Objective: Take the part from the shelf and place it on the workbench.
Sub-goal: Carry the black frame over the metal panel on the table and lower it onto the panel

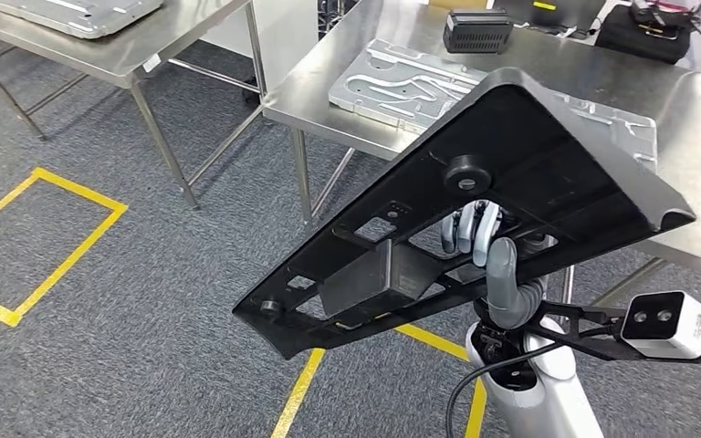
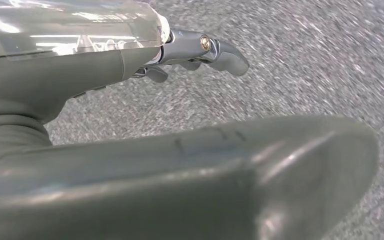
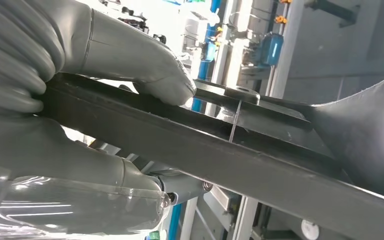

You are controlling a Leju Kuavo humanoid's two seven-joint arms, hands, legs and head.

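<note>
up front, right hand (image 1: 497, 260) clamped on the black part (image 1: 511, 164), thumb over one face and the other fingers (image 1: 473, 228) curled under a cut-out rail. wide, flat, roughly triangular panel, held tilted in the air before the workbench (image 1: 593, 87), its far corner overlapping the near edge of that bench, not resting on it. close up from the right wrist: same dark rail (image 3: 205, 150) pinched between the thick grey thumb (image 3: 130, 55) and the fingers beneath. on the workbench, just behind the held part, a flat grey metal plate (image 1: 392, 78) with milled channels; farther back a small black box (image 1: 477, 30) and a black bag (image 1: 648, 32). left of the workbench, a second steel table (image 1: 100, 50) with another grey plate (image 1: 82, 11) on it. yellow floor tape (image 1: 64, 228) on grey carpet, left of and below the workbench. left hand (image 2: 180, 165) hanging over blurred carpet, holding nothing; fingers seemingly loose and apart, though hard to judge this close.
</note>
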